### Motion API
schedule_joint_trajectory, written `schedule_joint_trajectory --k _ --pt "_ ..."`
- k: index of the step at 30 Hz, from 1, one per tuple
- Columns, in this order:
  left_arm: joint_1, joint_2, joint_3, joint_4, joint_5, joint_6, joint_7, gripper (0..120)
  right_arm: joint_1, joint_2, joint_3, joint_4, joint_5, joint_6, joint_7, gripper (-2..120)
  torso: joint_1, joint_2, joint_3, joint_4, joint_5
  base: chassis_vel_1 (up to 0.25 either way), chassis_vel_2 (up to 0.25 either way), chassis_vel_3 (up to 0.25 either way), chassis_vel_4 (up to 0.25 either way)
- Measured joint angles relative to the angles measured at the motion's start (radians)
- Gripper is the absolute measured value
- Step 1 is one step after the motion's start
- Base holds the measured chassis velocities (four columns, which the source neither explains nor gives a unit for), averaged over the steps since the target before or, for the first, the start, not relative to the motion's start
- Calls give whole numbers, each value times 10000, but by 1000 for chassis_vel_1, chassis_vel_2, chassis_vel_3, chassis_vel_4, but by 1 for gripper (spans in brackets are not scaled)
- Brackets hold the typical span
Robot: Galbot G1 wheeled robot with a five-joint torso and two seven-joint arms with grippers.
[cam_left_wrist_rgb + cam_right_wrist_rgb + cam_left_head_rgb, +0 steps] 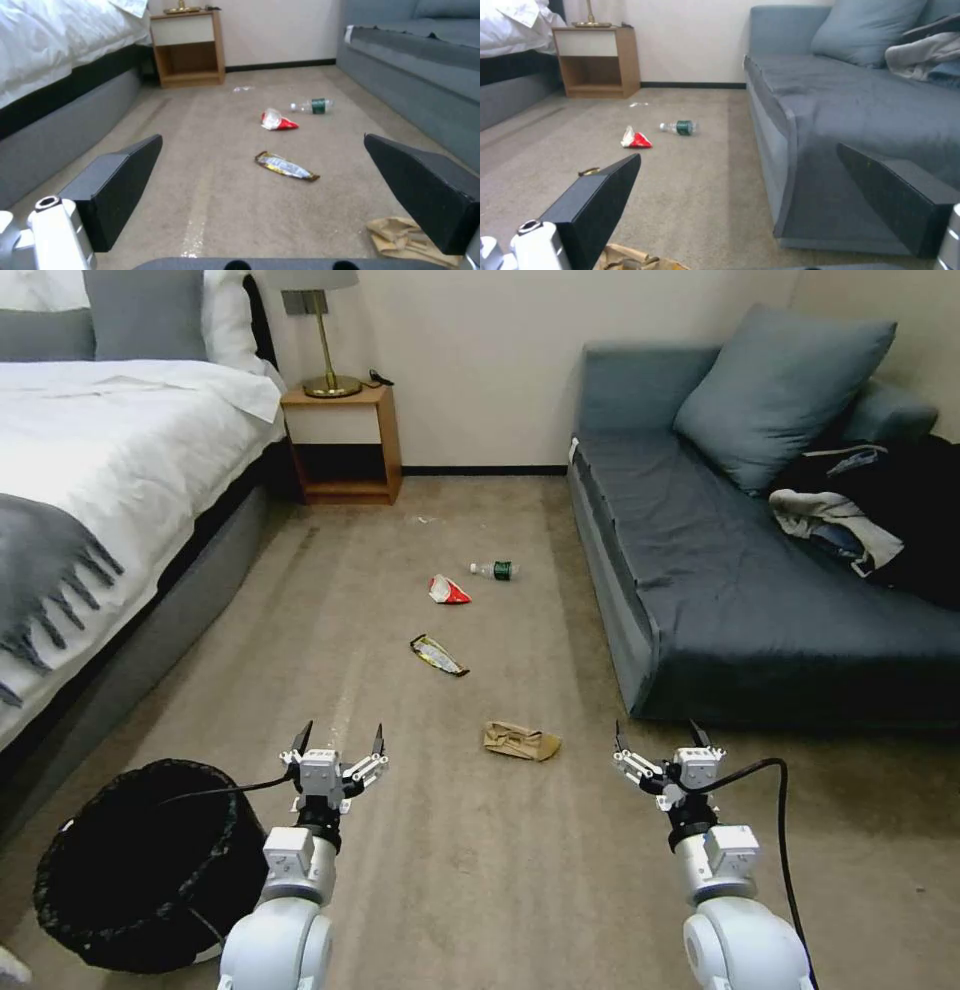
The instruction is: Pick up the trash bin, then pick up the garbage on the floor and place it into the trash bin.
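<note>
The trash bin (pixel 140 860), round and lined with a black bag, stands on the carpet at the lower left, beside my left arm. My left gripper (pixel 339 736) hangs open to its right, holding nothing. My right gripper (pixel 657 737) is open too, near the sofa's corner. The garbage lies on the carpet ahead: a crumpled brown paper bag (pixel 520 740) (pixel 405 236) (pixel 630 258) between the grippers, a yellow-black wrapper (pixel 438 655) (pixel 286 166), a red-white packet (pixel 449 590) (pixel 278 120) (pixel 635 138) and a clear green-labelled bottle (pixel 495 569) (pixel 312 106) (pixel 679 127) farther off.
A bed (pixel 110 470) with a grey base runs along the left. A blue-grey sofa (pixel 760 580) with a cushion and a heap of clothes (pixel 860 510) fills the right. A wooden nightstand (pixel 345 445) with a lamp stands at the far wall. Open carpet lies between.
</note>
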Motion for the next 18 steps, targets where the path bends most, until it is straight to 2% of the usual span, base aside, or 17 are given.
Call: schedule_joint_trajectory --k 18 --pt "0 0 0 0 0 0 0 100 0 0 0 0 0 0 0 100 0 0 0 0 0 0 0 0 0"
